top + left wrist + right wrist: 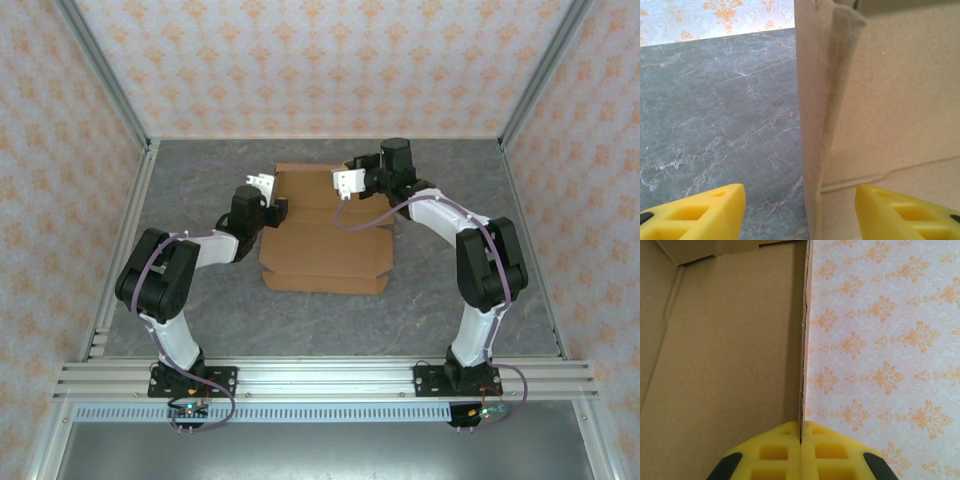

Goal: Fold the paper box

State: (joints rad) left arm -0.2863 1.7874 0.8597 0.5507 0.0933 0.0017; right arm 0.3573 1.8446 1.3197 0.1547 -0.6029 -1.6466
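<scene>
Top external: the left gripper [262,192] sits at the left edge of the paper box [325,255]. The box lies mid-table, nearer the far edge than the near one.

Left wrist: its yellow fingers [695,212] are spread and straddle the box's raised side wall [815,125]. Neither pad appears to touch it.

Top external: the right gripper [346,180] is over the far part of the box. Right wrist: its fingers [775,452] are pressed together, pinching the thin edge of an upright cardboard panel [730,365].

Step in hand (my reading): standing the walls up square. To do it well:
- Close the left gripper low on the wall, near the crease, so the board bends at the score.
- Hold the right pinch steady and swing it about the fold line, not outward.
- Corrugated board likely springs back, so overbend slightly.
- Keep the base flat on the table.

Surface: the table [300,325] is grey, marbled and matte. Room: pale wallpaper [320,60] with an orange motif on three sides, and an aluminium rail [320,375] along the near edge.
</scene>
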